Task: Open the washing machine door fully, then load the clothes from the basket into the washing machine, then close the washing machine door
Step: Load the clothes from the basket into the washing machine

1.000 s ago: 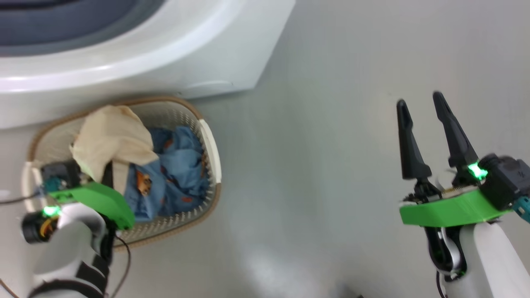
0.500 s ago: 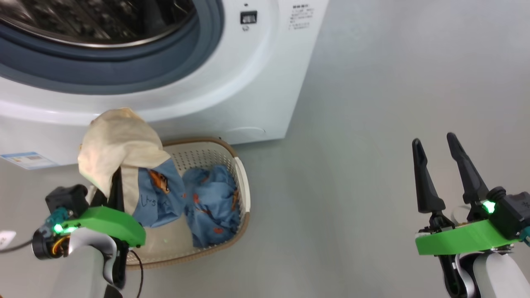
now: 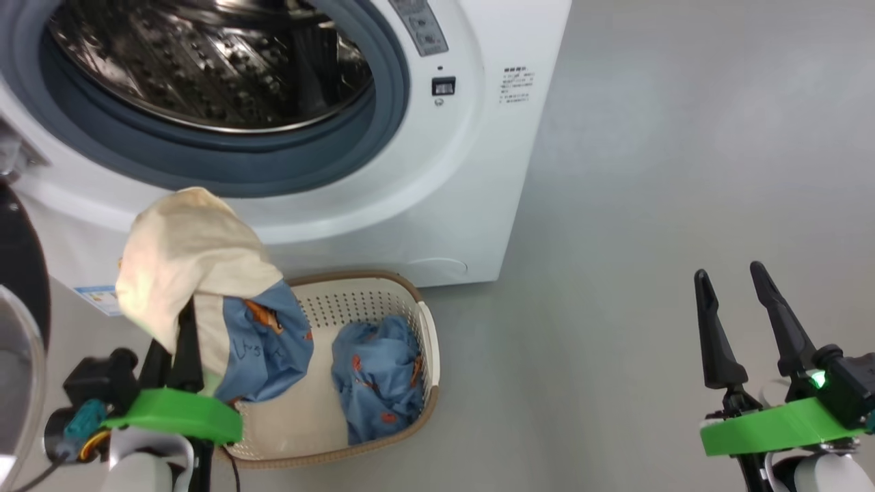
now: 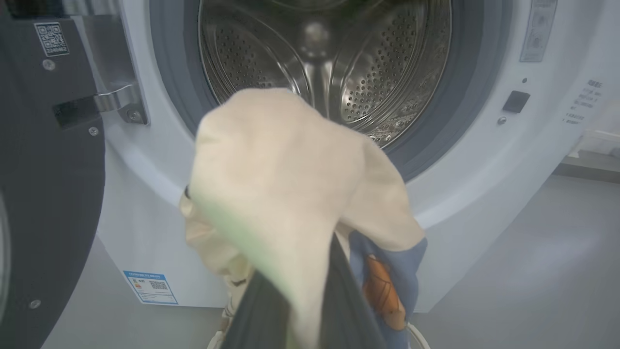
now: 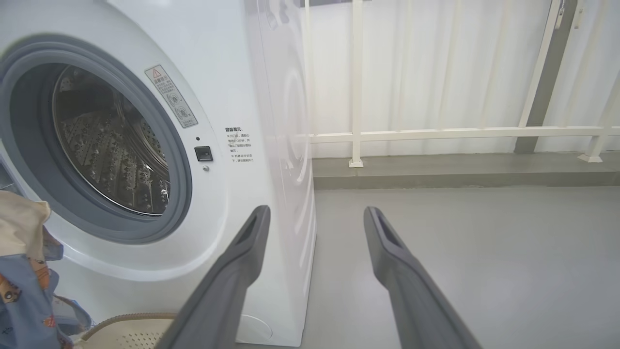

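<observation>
The white washer stands open, its perforated steel drum showing inside the grey-blue gasket. The glossy black door is swung wide at the left. The cream basket sits just in front of the washer. A cream piece with a blue bear-print part hangs lifted above the basket's left end. A blue piece lies crumpled inside it at the right.

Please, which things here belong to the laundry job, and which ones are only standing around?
For the job:
washing machine
open door
basket
lifted clothes
blue clothes in the basket

Only standing around:
white railing
blue label sticker
grey floor
</observation>
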Robot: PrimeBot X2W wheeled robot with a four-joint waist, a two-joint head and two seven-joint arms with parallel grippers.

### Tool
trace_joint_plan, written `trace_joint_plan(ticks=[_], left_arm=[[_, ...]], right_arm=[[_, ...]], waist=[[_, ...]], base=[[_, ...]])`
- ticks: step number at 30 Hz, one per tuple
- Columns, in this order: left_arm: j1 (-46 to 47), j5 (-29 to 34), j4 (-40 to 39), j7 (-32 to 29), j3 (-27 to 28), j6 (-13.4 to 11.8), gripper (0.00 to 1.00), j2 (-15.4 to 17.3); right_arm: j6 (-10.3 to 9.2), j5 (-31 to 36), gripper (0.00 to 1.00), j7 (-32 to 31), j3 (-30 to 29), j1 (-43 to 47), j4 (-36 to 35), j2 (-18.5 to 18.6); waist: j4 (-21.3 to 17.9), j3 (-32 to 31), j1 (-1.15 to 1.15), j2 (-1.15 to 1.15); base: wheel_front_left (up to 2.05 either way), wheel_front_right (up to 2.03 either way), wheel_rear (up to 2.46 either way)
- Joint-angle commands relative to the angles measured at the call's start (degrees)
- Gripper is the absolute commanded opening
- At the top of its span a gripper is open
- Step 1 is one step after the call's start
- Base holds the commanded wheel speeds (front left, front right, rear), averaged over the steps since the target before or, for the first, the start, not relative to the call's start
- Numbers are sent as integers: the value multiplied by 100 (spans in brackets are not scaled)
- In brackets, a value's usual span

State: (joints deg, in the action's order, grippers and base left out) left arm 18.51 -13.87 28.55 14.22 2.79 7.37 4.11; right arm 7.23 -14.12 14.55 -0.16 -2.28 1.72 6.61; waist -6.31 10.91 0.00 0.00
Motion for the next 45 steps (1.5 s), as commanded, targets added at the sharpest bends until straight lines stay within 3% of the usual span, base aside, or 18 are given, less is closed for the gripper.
trace_joint_plan(ticks=[1, 22, 34, 45], left_arm=[[-76, 67, -248, 77, 201, 9, 0, 82], [-1562, 90, -2329, 77, 578, 12, 0, -104], [-1498, -14, -2478, 78, 477, 10, 0, -122], [-761, 57, -2282, 78, 323, -4, 0, -123]], right_arm=[[25, 30, 100, 45, 95, 63, -129, 87], [25, 51, 100, 45, -165, 421, -209, 32], [25, 65, 100, 45, -183, 332, -250, 10], [25, 46, 100, 45, -127, 43, -264, -126]], waist=[[50, -132, 0, 0], [107, -322, 0, 0], [69, -125, 0, 0], [-33, 421, 0, 0]], base=[[0, 0, 0], [0, 0, 0], [0, 0, 0], [0, 0, 0]])
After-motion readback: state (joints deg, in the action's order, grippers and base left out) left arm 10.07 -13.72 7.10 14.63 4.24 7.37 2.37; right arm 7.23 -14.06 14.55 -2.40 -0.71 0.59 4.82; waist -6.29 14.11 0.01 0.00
